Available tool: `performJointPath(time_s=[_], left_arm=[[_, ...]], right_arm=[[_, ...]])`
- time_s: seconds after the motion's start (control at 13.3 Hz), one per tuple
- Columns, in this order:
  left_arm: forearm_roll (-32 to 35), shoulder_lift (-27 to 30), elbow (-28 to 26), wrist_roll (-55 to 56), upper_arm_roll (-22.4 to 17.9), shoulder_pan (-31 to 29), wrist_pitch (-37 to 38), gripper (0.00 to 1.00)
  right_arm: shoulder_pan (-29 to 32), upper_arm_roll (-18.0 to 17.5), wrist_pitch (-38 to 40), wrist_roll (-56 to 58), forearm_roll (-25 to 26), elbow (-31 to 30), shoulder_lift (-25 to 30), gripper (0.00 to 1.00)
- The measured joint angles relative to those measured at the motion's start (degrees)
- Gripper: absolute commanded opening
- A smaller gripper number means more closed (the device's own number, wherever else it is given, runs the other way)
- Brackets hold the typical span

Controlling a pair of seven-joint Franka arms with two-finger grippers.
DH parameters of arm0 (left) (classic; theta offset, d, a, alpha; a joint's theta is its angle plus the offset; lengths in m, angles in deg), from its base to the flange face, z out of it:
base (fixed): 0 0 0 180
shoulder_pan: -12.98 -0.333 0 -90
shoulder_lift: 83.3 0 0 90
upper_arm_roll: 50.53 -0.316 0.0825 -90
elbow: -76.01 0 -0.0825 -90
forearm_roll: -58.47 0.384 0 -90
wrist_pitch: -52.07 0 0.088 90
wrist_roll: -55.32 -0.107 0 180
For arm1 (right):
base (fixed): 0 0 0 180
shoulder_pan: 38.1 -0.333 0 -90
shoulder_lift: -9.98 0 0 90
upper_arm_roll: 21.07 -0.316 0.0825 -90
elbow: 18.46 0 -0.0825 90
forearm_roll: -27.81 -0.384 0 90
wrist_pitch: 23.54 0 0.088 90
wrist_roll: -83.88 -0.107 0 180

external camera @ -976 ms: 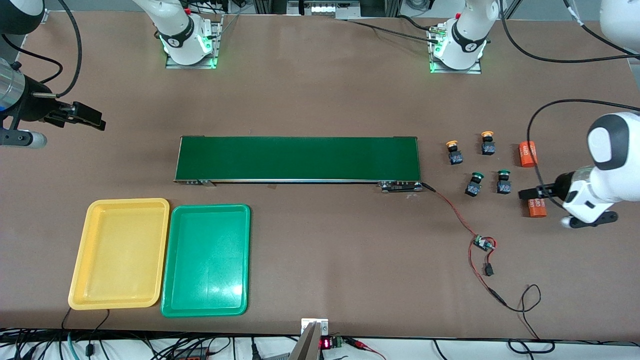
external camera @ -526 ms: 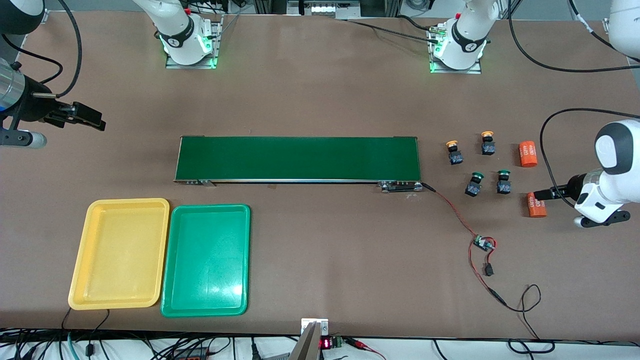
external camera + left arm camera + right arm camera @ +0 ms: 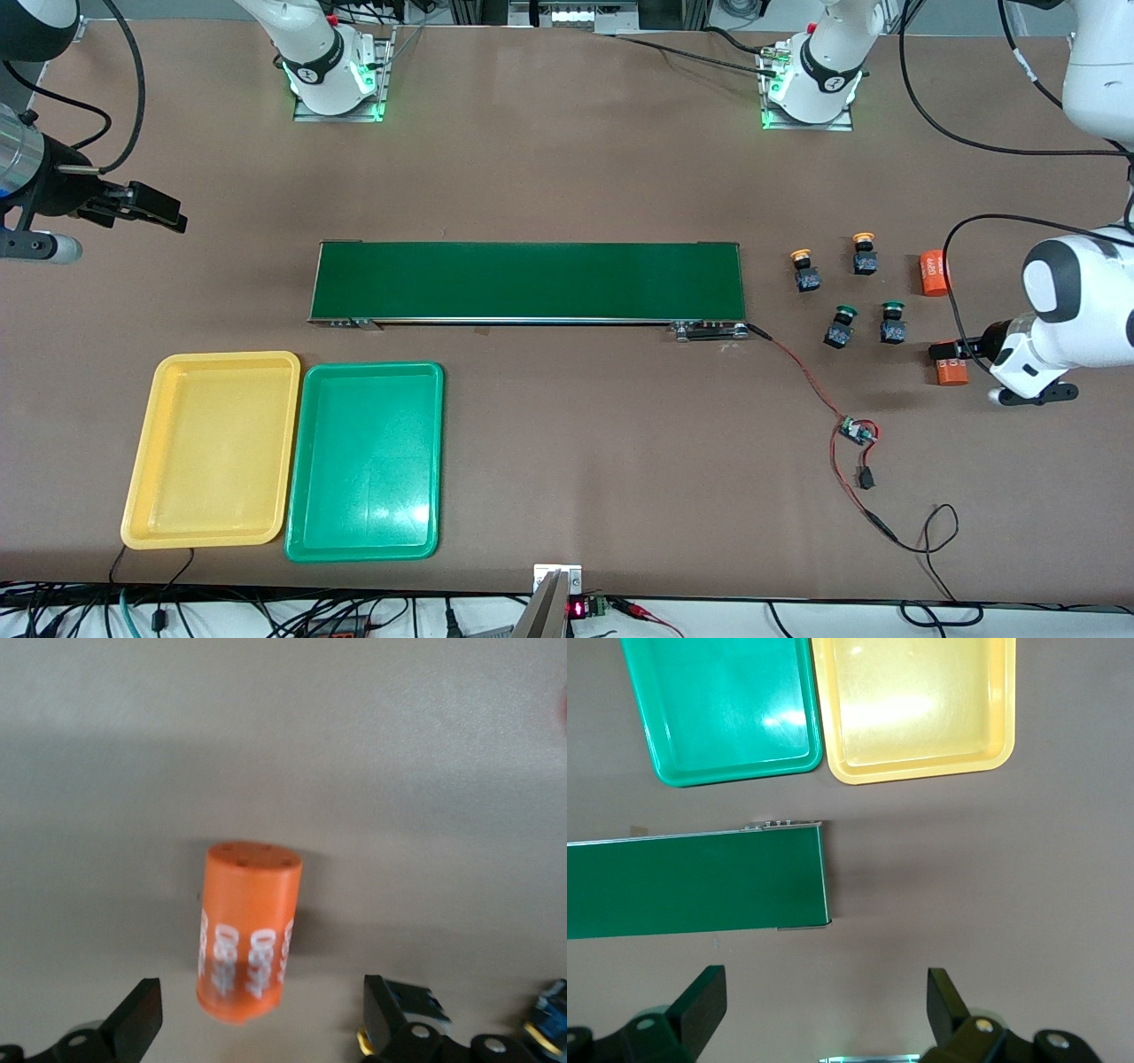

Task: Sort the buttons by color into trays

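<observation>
Yellow tray [image 3: 211,450] and green tray [image 3: 365,461] side by side, nothing inside; four buttons [image 3: 844,286] beside conveyor belt [image 3: 528,281]. Left gripper [image 3: 257,1028] spread wide over orange cylinder [image 3: 246,932]; right gripper [image 3: 824,1014] waiting, wide apart

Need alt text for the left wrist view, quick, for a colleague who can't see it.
An orange cylinder with white printed text lies on the brown table, between the open fingers of the left tool. A button's dark base shows at the edge.
</observation>
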Motion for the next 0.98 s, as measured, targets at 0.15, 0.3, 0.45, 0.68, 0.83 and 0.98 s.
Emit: performJointPath(time_s=[0.15, 0.3, 0.45, 0.68, 0.83, 0.98], left_arm=[[2.74, -1.72, -0.01, -2.16, 0.00, -0.13, -2.59, 1.00], [3.60, -2.50, -0.07, -2.89, 0.00, -0.46, -2.92, 0.79], [3.64, -2.66, -0.89, -3.65, 0.00, -0.75, -2.92, 0.32], [3.64, -2.39, -1.42, -3.69, 0.11, -0.80, -3.02, 0.05], [3.65, -0.65, -0.87, -3.82, 1.50, -0.87, -3.54, 0.00], [3.68, 2.93, -0.33, -3.93, 4.33, -0.83, -3.63, 0.00]], right_arm=[[0.00, 0.00, -0.23, 0.00, 0.00, 0.00, -0.19, 1.00], [0.00, 0.00, -0.30, 0.00, 0.00, 0.00, -0.34, 1.00], [0.00, 0.00, -0.33, 0.00, 0.00, 0.00, -0.37, 1.00], [0.00, 0.00, -0.35, 0.00, 0.00, 0.00, -0.37, 1.00], [0.00, 0.00, -0.41, 0.00, 0.00, 0.00, -0.37, 1.00], [0.00, 0.00, -0.44, 0.00, 0.00, 0.00, -0.37, 1.00]])
